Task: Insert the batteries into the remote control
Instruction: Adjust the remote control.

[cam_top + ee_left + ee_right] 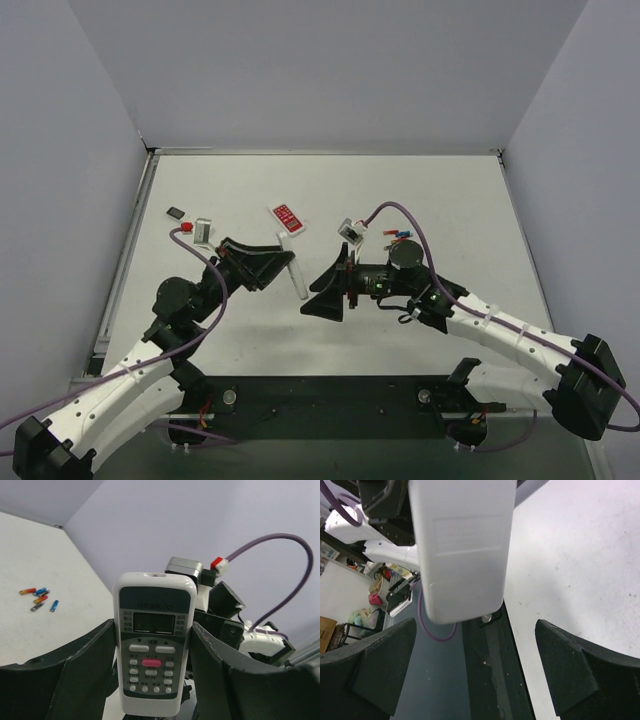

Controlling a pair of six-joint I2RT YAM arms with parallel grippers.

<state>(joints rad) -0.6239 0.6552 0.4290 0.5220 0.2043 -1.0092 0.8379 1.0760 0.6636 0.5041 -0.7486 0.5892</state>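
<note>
My left fingers (85, 665) are clamped on the remote (152, 645), one against each long side. They hold it clear of the desk (30, 550), keypad toward my left wrist camera. My right fingers (375, 665) stand spread wide, facing its plain white back and touching nothing. The two blue batteries (54, 605) lie on the desk among red cells (27, 591), just beyond my right wrist and well apart from the remote. Farther left lies a red-faced remote (288, 217).
</note>
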